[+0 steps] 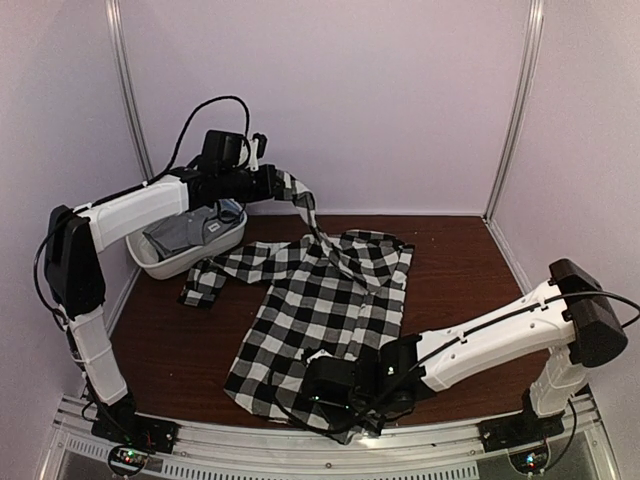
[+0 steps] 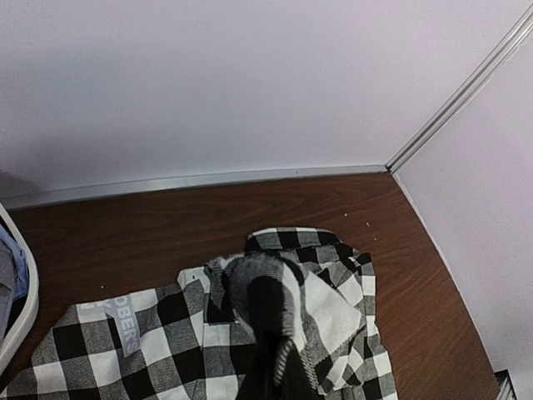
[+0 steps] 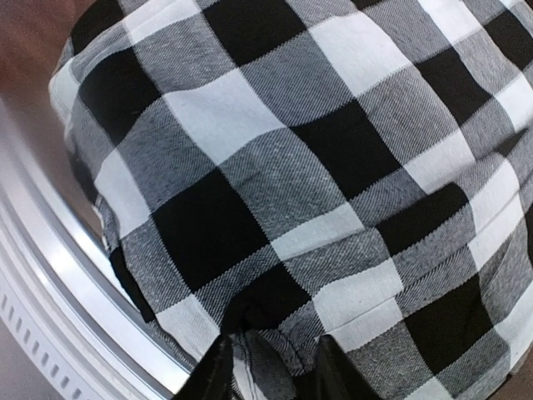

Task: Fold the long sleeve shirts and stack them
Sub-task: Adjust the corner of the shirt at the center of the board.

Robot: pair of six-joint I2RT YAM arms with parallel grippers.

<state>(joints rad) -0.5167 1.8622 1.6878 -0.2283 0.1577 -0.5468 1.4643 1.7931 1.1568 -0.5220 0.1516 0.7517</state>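
Observation:
The black-and-white checked shirt [image 1: 320,310] lies spread on the brown table, its collar end far and its hem near. My left gripper [image 1: 275,185] is raised above the far left and shut on one sleeve [image 1: 305,205], which hangs taut down to the shirt. In the left wrist view the cloth [image 2: 275,300] drapes over the fingers and hides only their tips. My right gripper [image 1: 318,378] sits low at the shirt's near hem. Its fingers [image 3: 212,375] stand apart with a bunched fold of checked cloth [image 3: 275,167] between them. The grey shirt [image 1: 185,235] lies crumpled in the tub.
A white oval tub [image 1: 170,265] stands at the far left, its rim [image 2: 25,308] at the left wrist view's edge. The other sleeve [image 1: 205,280] trails towards it. A metal rail [image 1: 300,450] runs along the near table edge. Walls close in on three sides.

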